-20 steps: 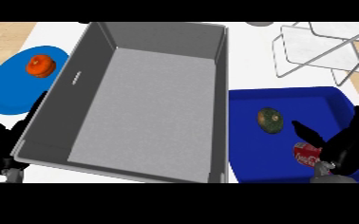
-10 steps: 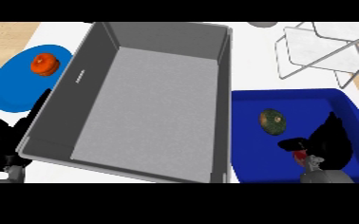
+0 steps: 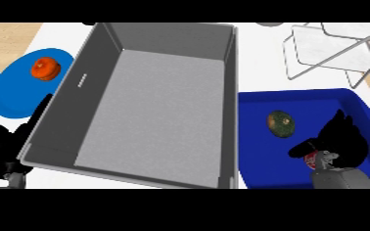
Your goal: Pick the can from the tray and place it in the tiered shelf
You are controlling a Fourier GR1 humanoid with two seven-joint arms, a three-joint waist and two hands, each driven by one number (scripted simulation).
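Down at the lower right, the right hand (image 3: 339, 139) sits inside the blue tray (image 3: 260, 171), its fingers curled over the red can (image 3: 312, 160), which shows only as a sliver under the palm near the tray's front corner. The thumb appears to hook round the can's left side, though the hand hides most of the contact, so whether the fingers fully close on it is hard to judge. To do this step well, the grasp should wrap the can's body squarely before any lift, then rise straight up to clear the tray wall. A green, avocado-like fruit (image 3: 281, 124) lies just beside the hand, up and to the left; the lift should not nudge it. The tiered shelf (image 3: 325, 54) stands close by at the upper right, with only a thin strip of white counter between it and the tray's far edge. The large grey bin (image 3: 86, 78) fills the centre, its right wall near the tray. The left hand (image 3: 22, 132) rests at the left edge, fingers spread.
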